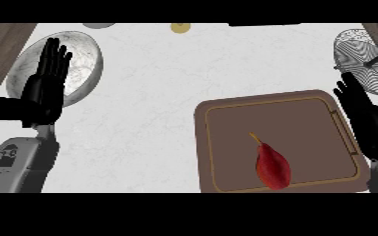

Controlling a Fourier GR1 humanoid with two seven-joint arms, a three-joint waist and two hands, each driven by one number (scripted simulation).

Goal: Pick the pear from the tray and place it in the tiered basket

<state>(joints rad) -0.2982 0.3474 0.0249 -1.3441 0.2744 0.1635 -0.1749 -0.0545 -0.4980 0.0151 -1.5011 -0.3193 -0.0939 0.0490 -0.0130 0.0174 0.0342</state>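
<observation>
Brown rectangular tray (pixel 295 122) on marbled table (pixel 170 80) holding slim dark-red pear (pixel 273 167) near its front edge, yellowish stem, round white-grey marbled bowl (pixel 85 60), left robot hand (pixel 40 87) and right robot hand (pixel 358 107) open, empty

Left hand (pixel 43 87) open, fingers up; right hand (pixel 359 111) open.

I read this as kitchen: pale marbled counter (pixel 162 80), brown tray (pixel 201 150) bearing red pear (pixel 272 166), marbled bowl (pixel 83 55) left, wire basket (pixel 354 50) far right.
</observation>
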